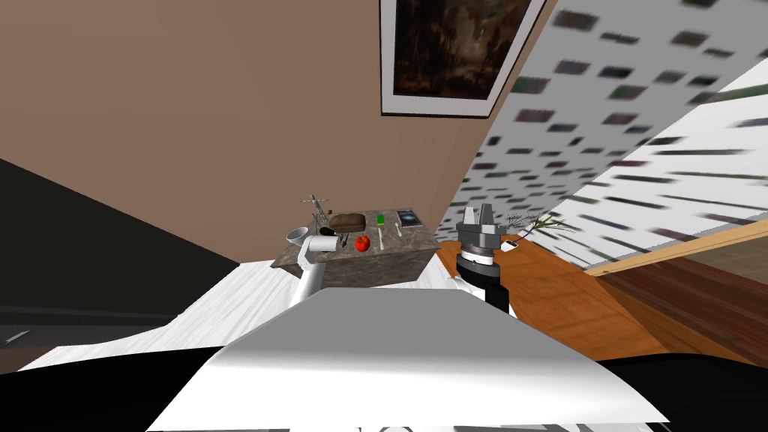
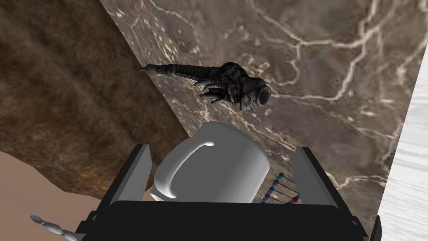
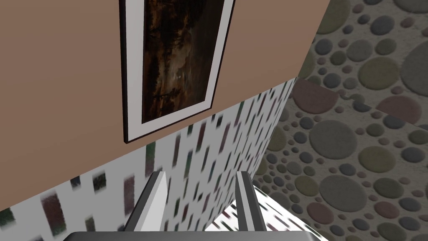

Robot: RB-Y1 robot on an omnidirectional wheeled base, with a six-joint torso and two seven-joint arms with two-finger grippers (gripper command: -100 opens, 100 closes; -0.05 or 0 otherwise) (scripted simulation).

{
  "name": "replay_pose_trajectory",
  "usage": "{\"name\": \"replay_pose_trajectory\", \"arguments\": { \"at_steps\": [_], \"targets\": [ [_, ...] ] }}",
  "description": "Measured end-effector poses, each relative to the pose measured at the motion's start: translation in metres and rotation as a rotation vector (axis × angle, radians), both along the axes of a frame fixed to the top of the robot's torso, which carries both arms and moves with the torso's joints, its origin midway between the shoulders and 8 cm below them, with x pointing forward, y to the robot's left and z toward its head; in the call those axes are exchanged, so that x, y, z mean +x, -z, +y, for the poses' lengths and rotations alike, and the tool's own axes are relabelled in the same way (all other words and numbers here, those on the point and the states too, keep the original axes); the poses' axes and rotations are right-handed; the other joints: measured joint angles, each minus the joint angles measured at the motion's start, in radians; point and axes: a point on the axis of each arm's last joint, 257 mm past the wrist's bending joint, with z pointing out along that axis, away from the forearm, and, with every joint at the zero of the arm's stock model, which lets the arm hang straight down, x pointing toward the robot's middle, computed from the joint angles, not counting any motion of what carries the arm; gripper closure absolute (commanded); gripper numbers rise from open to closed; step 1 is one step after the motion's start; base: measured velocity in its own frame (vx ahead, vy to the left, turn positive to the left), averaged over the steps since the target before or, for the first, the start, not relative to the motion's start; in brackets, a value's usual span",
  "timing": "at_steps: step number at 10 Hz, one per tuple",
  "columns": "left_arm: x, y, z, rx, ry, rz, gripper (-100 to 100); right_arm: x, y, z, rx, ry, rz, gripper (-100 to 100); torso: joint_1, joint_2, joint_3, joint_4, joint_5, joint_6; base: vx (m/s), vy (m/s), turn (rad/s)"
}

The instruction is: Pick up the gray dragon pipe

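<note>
Hovering left pincer point(image 2: 223, 148) spread, dragon pipe point(image 2: 225, 83) at table point(image 2: 334, 62) edge

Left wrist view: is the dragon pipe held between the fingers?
No, the dragon pipe lies on the marble tabletop beyond the open left gripper.

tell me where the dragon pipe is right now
In the left wrist view the dark gray dragon pipe lies on the marble-look tabletop, just past a white mug that shows between the fingers of the open left end effector.
</note>
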Motion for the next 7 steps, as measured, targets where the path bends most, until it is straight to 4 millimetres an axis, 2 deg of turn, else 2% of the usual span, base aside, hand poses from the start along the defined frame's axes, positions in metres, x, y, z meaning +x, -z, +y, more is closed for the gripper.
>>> {"name": "replay_pose_trajectory", "arguments": {
  "at_steps": [6,7],
  "targets": [
    [-0.022,0.015,0.011,-0.006,-0.051,0.139,-100,0.0,0.0,0.0,0.0,0.0,0.0,0,0.002,0.001,0.0,0.0,0.0,0.0,0.026,-0.042,-0.017],
    [-0.023,0.016,0.011,-0.007,-0.052,0.143,0,0.0,0.0,0.0,0.0,0.0,0.0,0,0.003,0.002,0.001,0.0,0.001,0.0,0.0,0.0,0.0]
  ]
}}
